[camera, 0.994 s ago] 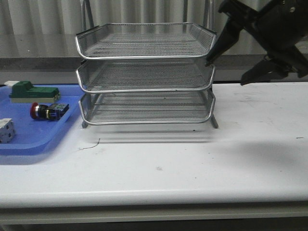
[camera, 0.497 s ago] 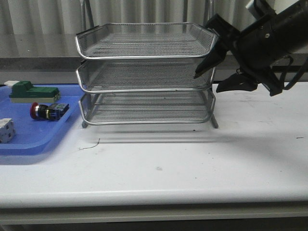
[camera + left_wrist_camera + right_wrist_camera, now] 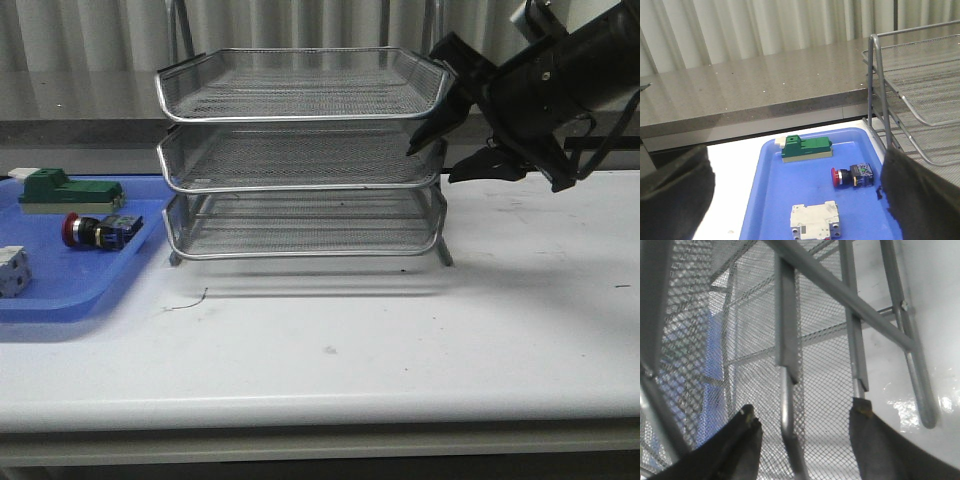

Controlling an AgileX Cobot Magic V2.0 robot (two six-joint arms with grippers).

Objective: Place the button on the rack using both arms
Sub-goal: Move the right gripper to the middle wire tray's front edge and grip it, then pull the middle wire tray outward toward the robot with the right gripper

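Note:
The button (image 3: 100, 231) lies on its side in the blue tray (image 3: 60, 290), red cap pointing left. In the left wrist view the button (image 3: 851, 176) is ahead of my left gripper (image 3: 795, 160), which is open, apart from it and holding nothing. The left arm does not show in the front view. The silver wire rack (image 3: 300, 115) stands mid-table. My right gripper (image 3: 432, 165) is open at the rack's right side, level with the middle tier. In the right wrist view a rim rod of the rack (image 3: 785, 315) runs between the right gripper's (image 3: 804, 412) spread fingers.
In the tray with the button are a green-and-white block (image 3: 70, 190) and a white cube-shaped part (image 3: 12, 270); the left wrist view shows the same block (image 3: 806, 147) and part (image 3: 816, 220). A grey ledge (image 3: 80, 105) runs behind the table. A thin dark thread (image 3: 188, 302) lies before the rack.
My right gripper came down and leftwards from the upper right to the rack's right side a second ago. Over the last half second it has barely shifted. The button has not moved.

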